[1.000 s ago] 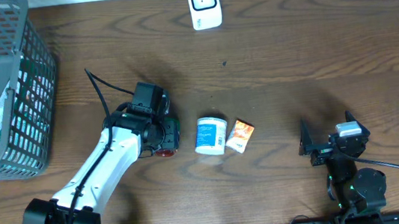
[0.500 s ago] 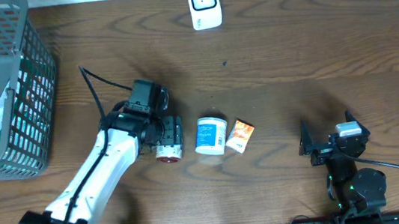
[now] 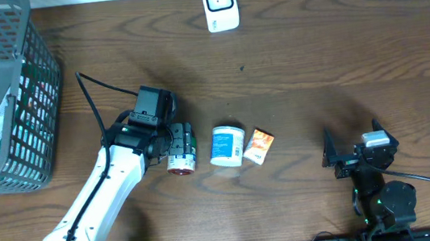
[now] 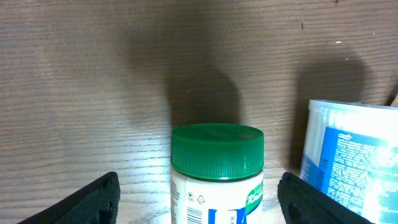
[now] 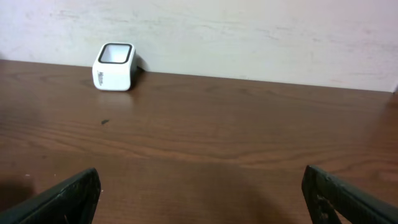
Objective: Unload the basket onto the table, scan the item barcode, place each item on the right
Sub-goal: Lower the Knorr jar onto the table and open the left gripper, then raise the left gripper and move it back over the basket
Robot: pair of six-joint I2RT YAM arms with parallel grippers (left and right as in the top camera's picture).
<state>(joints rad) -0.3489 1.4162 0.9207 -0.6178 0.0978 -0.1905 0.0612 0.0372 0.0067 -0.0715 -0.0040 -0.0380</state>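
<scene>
Holding nothing, my left gripper [image 4: 199, 193] has its jaws wide apart, one on each side of the jar [image 4: 217, 155] with the green lid. Neither jaw touches it. The jar is on the table [image 3: 313, 52], just beside the white tub [image 3: 227, 146] and far from the scanner [image 3: 220, 4]. A second ago my jaws were closer in and hid most of the jar; now more of it shows. My right gripper [image 5: 199, 186] is wide open too, with nothing in it
</scene>
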